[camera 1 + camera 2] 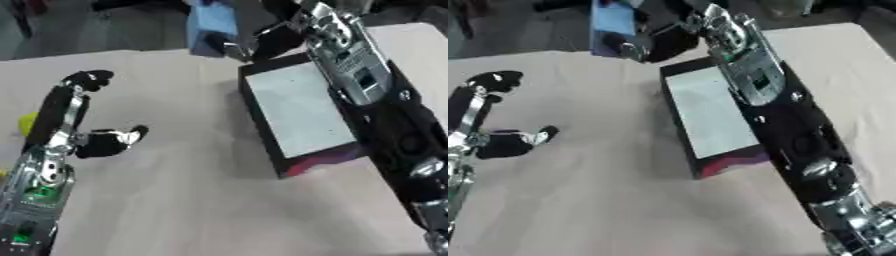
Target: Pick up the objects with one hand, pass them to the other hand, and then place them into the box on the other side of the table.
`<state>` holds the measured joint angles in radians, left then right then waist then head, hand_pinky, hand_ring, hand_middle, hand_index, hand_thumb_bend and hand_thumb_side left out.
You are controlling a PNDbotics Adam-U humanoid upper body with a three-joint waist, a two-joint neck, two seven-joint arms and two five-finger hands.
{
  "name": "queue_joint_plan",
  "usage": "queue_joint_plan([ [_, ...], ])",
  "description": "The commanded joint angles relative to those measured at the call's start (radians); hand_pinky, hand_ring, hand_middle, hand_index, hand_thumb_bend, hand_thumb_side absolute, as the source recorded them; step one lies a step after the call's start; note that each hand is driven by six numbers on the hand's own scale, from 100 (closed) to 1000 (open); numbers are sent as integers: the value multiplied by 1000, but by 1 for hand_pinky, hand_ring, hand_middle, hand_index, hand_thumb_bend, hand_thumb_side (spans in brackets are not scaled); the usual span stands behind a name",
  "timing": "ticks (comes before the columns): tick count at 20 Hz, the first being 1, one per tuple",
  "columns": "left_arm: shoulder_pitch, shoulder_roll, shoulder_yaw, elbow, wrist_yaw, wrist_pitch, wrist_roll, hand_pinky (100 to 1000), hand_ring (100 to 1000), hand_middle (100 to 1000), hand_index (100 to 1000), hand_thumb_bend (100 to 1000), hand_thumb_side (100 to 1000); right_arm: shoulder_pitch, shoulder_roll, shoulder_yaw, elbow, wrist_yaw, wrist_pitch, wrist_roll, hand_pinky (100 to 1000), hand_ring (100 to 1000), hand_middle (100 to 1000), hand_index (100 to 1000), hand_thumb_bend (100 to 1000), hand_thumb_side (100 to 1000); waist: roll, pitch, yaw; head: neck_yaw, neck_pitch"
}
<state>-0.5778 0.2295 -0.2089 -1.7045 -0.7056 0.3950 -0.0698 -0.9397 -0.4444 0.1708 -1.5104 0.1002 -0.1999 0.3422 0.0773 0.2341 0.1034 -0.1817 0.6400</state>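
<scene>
A blue object is held clamped in the right hand, just beyond the box, presumably for dropping in; the left hand is kept spread, empty, above the worktop.

Yellow object mostly hidden behind left robot hand; blue object blurred, shape unclear.

Beige tabletop w/ faint grain, lying askew in view, dark grey floor beyond far edge, dim bg, dark indistinct furniture shapes at top, even diffuse light, soft shadows.
</scene>
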Motion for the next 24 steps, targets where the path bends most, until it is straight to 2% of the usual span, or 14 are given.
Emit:
queue_joint_plan([
  [1, -6, 50, 25, -36, 21, 9, 16, 794, 800, 730, 840, 622, 100, 10, -74, -41, -22, -16, 19, -10, 850, 878, 260, 673, 268, 101, 0, -43, -2, -15, -4],
  [6, -3, 82, 43, -63, 44, 21, 35, 797, 800, 729, 838, 600, 100, 67, -142, -86, -18, -40, 44, 26, 871, 937, 267, 717, 248, 115, 2, -41, -3, -28, -7],
  [14, -2, 123, 65, -106, 105, 28, 88, 803, 798, 724, 833, 564, 150, 120, -232, -145, 37, -74, 63, 136, 892, 989, 277, 759, 240, 135, 8, -38, 5, -16, 2],
  [18, -1, 140, 74, -119, 122, 33, 108, 804, 798, 726, 833, 569, 155, 139, -260, -160, 82, -69, 41, 176, 896, 1000, 280, 771, 244, 148, 12, -35, 9, -15, 7],
  [24, -2, 155, 85, -130, 137, 41, 122, 805, 800, 728, 833, 575, 181, 151, -283, -169, 150, -50, -48, 240, 899, 1000, 321, 795, 248, 133, 15, -32, 14, -18, 17],
])
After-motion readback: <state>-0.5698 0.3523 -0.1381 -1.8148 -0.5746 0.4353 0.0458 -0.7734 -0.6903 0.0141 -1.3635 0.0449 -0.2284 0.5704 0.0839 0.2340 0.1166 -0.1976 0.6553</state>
